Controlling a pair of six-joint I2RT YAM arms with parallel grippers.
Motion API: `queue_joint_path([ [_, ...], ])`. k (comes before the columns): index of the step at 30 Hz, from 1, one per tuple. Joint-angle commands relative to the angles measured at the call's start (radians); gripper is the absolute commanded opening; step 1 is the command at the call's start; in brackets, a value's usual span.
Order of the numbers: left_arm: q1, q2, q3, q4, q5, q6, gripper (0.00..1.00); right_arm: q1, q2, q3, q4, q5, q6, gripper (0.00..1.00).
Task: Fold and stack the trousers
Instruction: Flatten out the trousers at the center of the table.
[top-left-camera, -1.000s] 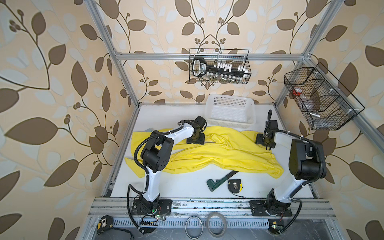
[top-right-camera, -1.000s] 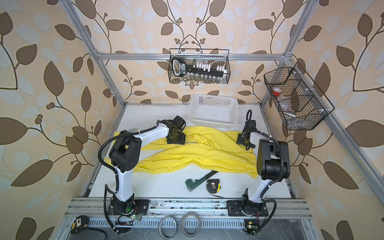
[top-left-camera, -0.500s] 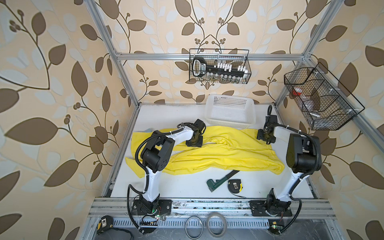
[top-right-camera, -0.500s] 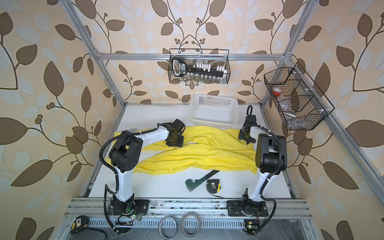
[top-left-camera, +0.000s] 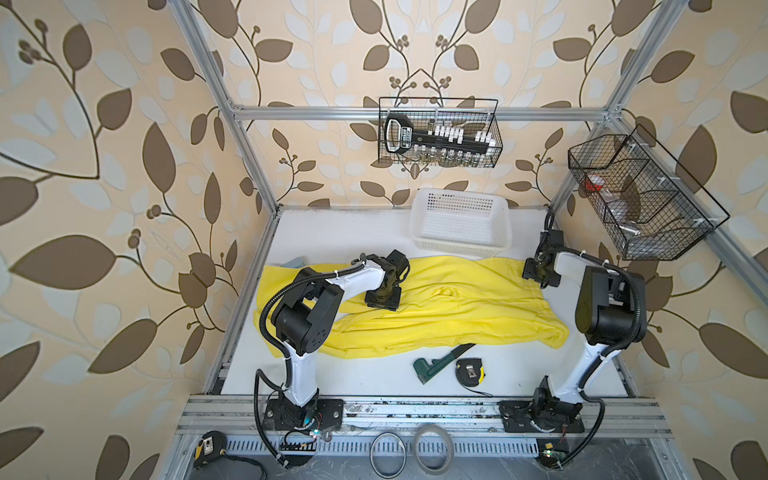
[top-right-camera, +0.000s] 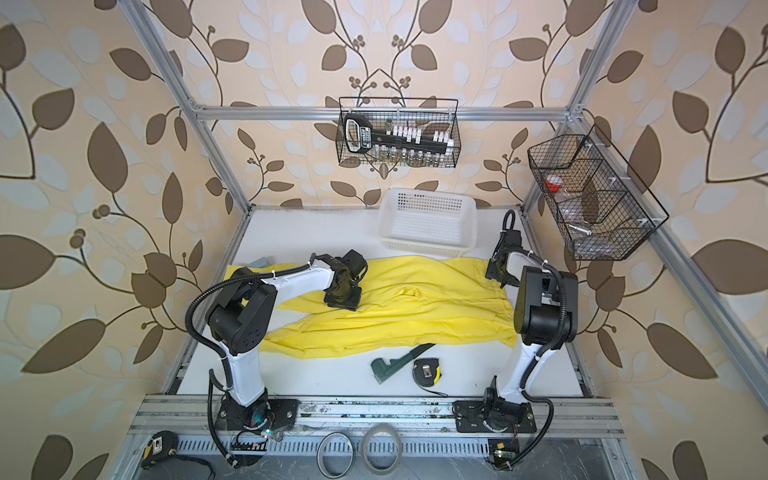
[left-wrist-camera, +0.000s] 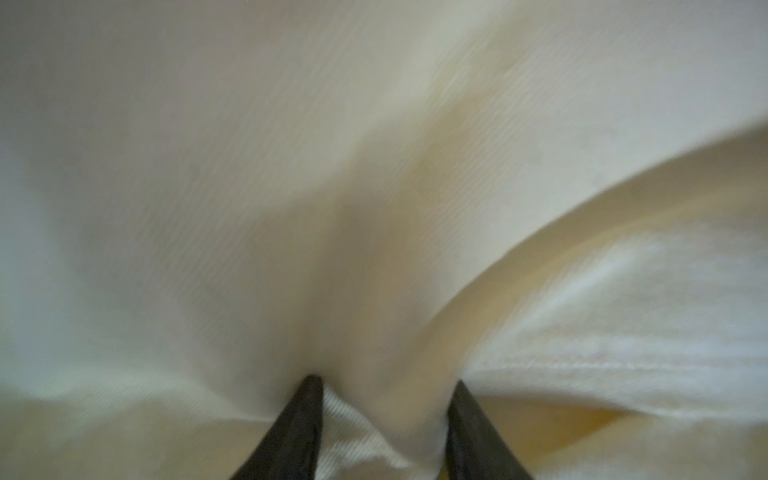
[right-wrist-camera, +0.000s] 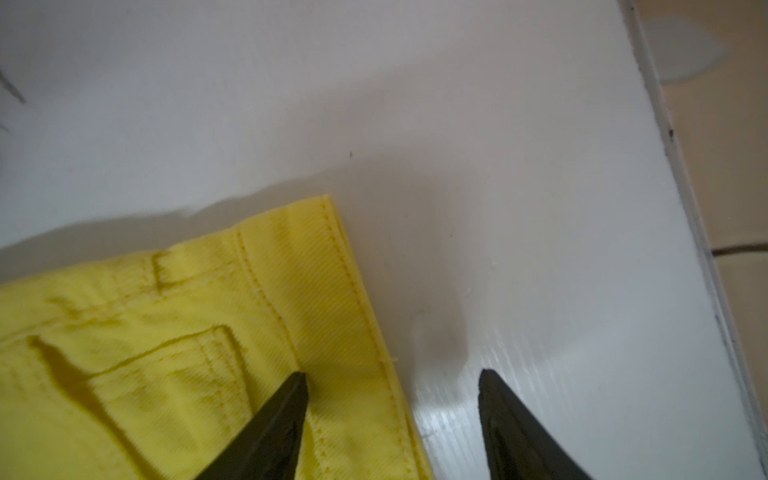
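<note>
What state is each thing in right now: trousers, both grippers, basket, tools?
trousers: unfolded, spread across the table, wrinkled.
left gripper: half open, astride a raised fold of the trousers.
right gripper: open, straddling the waistband corner, one finger on cloth, one over bare table.
white basket: upright, nothing in it.
pipe wrench: lying flat by the trousers' near edge.
tape measure: lying beside the wrench.

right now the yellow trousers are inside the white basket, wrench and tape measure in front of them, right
No: the trousers lie spread on the table in front of the basket, not inside it, as both top views show. The wrench and tape measure are in front.
</note>
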Motion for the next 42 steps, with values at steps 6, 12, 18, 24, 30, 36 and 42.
queue_joint_path([
  [6,-0.002,-0.074,0.140,-0.142,0.021,0.053,0.63,-0.006,-0.083,0.034,-0.011,-0.001,-0.027,0.69],
  [12,-0.011,-0.128,0.215,-0.100,0.165,0.007,0.69,0.015,-0.249,-0.069,0.007,-0.203,0.025,0.68],
  [18,-0.088,-0.081,0.227,0.003,0.192,-0.054,0.71,0.074,-0.426,-0.307,0.017,-0.250,0.113,0.68],
  [24,-0.166,-0.005,0.229,0.047,0.172,-0.090,0.72,0.073,-0.540,-0.496,0.062,-0.243,0.204,0.69],
  [30,-0.173,0.069,0.210,0.089,0.166,-0.102,0.72,0.030,-0.425,-0.514,0.117,-0.190,0.218,0.69],
  [36,-0.175,0.037,0.223,0.066,0.109,-0.100,0.72,-0.040,-0.321,-0.446,0.139,-0.133,0.202,0.65],
  [42,-0.175,-0.115,0.183,-0.122,-0.077,-0.103,0.76,-0.044,-0.238,-0.312,0.115,-0.137,0.189,0.68],
])
